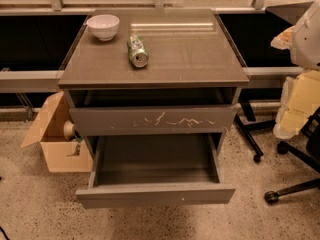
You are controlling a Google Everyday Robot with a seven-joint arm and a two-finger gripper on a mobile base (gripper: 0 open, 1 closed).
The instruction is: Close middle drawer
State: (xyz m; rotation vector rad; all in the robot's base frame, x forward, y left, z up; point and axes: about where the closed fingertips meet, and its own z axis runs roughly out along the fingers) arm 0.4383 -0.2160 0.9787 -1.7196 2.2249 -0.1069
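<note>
The middle drawer (155, 194) is pulled far out of the grey-brown cabinet (155, 59). Its flat front has a tiny white speck right of centre, and its inside (155, 159) is bare. Above it, the top drawer front with white scratch marks (152, 119) stands slightly out, leaving a dark gap under the cabinet top. My gripper shows at the right of the camera view. A white rounded shape (307, 31) at the upper right edge is part of it.
A white bowl (103, 26) and a tipped green can (137, 51) lie on the cabinet top. An open cardboard box (57, 139) stands on the floor to the left. Office chair legs with casters (272, 196) and my pale yellow gripper fingers are on the right.
</note>
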